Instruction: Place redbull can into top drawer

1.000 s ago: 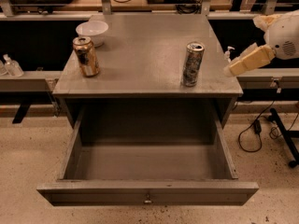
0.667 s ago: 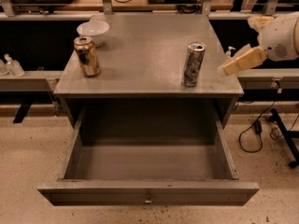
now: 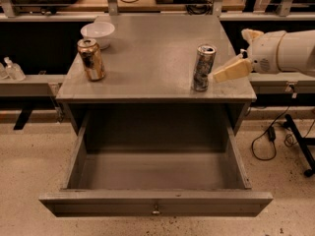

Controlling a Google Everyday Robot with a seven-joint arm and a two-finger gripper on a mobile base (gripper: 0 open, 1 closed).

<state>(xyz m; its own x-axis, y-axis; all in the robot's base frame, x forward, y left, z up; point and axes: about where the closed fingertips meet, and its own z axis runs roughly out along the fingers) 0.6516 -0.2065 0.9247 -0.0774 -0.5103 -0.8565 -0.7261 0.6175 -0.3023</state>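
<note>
beige two-finger gripper (image 3: 231,55), fingers apart, has slid in beside the slim silvery-grey redbull can (image 3: 203,68); grasp looks imminent, deep grey metal top drawer (image 3: 155,203) open.

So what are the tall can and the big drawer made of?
The redbull can looks like thin metal, probably aluminium: its top shines silver. The top drawer looks like grey painted metal, dull and flat, with a small metal knob. The robot's hand hovers just right of the can.
</note>
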